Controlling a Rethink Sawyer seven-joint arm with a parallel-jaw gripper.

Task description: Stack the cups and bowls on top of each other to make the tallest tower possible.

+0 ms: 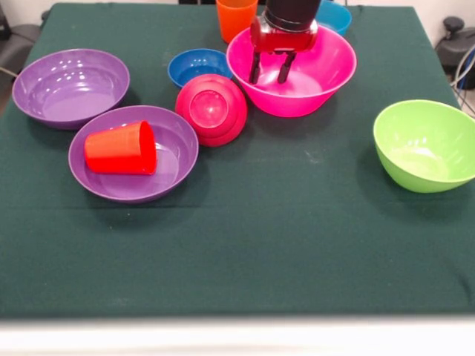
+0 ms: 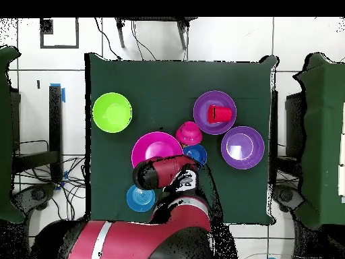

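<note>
Stacking had not begun: no tower stood, and the cups and bowls lay scattered on the counter (image 1: 297,245). In the front view, the red cup (image 1: 121,148) lay on its side inside the nearer purple bowl (image 1: 133,153); the second purple bowl (image 1: 70,86) sat at its 10 o'clock, apart. The small crimson bowl (image 1: 211,109) rested tipped, touching the purple bowl's rim at 2 o'clock, with the dark blue bowl (image 1: 197,67) just behind it. The pink bowl (image 1: 292,68) stood at the crimson bowl's 2 o'clock, the orange cup (image 1: 236,18) and light blue bowl (image 1: 334,15) behind it, and the lime green bowl (image 1: 426,146) well apart at 4 o'clock. No yellow cup was visible.

The tool (image 1: 270,69) hung inside the pink bowl, fingers parted, holding nothing.

Probable faults: glossy, sloped walls could let a grip slip; lifting the pink bowl could nudge the crimson bowl beside it; the cup on its side could roll if its bowl were moved.
</note>
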